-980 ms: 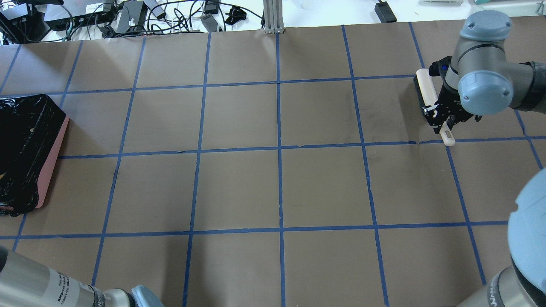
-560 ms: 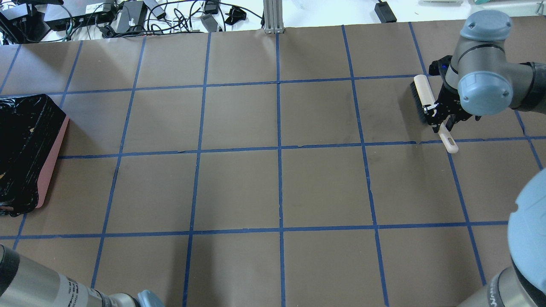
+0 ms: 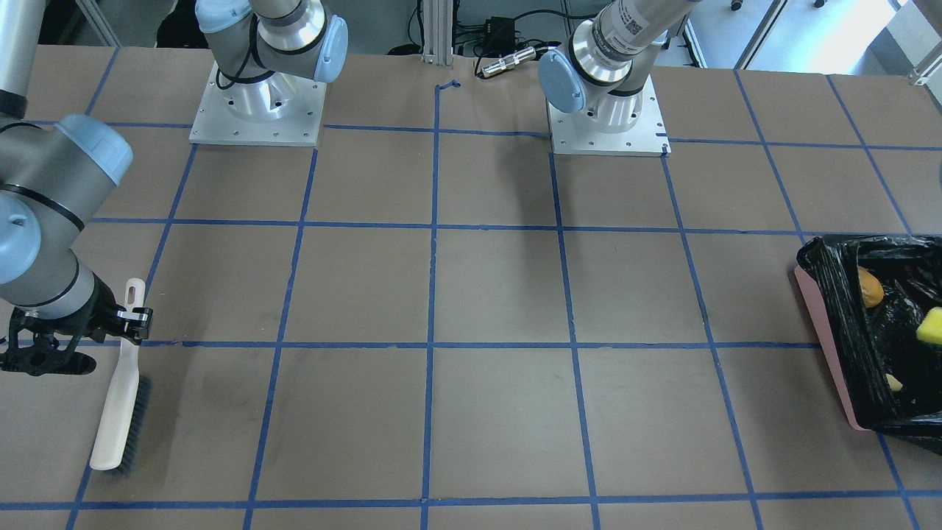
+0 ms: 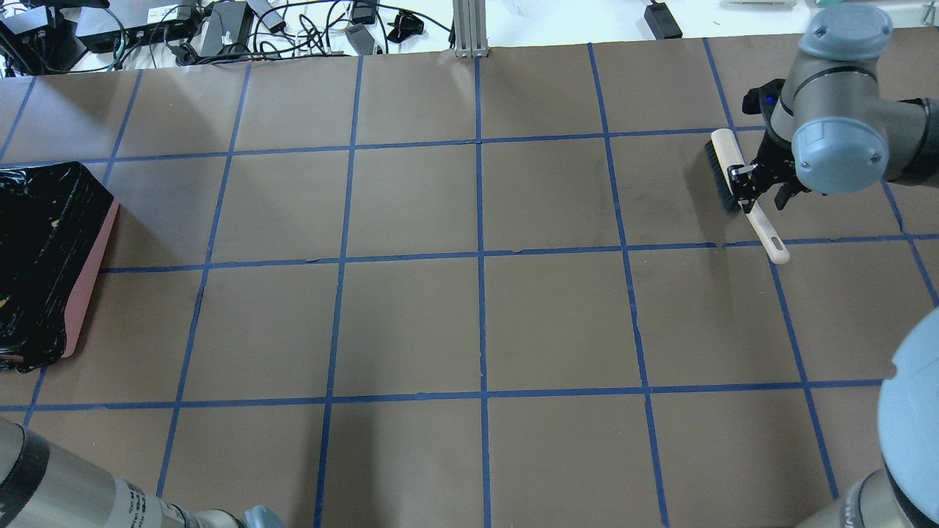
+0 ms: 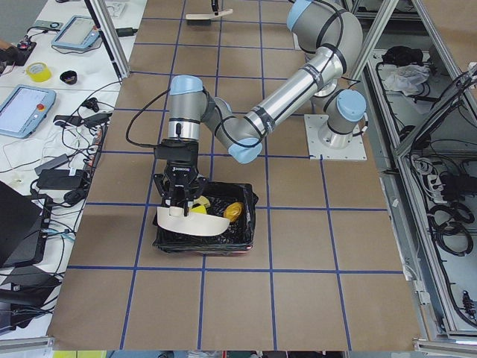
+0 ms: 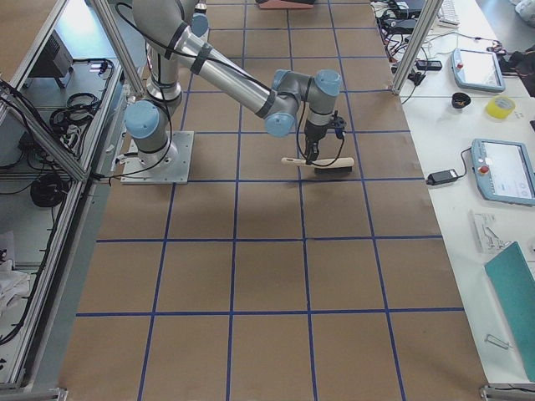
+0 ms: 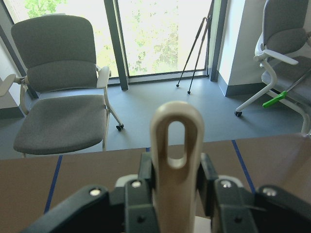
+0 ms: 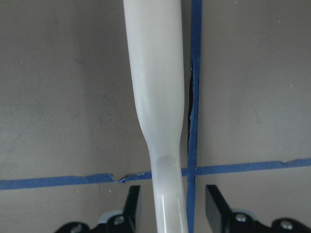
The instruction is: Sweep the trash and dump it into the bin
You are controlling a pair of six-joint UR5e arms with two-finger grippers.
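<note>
Three bits of trash are seen inside the bin (image 3: 835,309), which stands at the edge of the table (image 4: 477,323) on the robot's left: a lumpy yellow-orange oval (image 3: 870,288), a flat yellow square (image 3: 931,324) and a small pale piece (image 3: 894,382), all lying on the crinkled black bag that lines the pink-sided container. Above the bin a beige dustpan (image 5: 195,222) is held by the left gripper (image 5: 179,203). In the left wrist view the dustpan's looped handle (image 7: 176,145) is clamped tightly between the fingers (image 7: 138,189), with no gap on either side. At the opposite end of the table a brush (image 3: 118,412) is laid flat on the brown surface, its dark bristles turned to one side and its pale grip crossing a blue tape line. The right gripper (image 3: 134,324) is positioned low over that grip and is partly open. In the right wrist view the black fingers (image 8: 130,206) are seen to straddle the white stem (image 8: 155,97), a clear gap being left on each side, so nothing is grasped by it.
</note>
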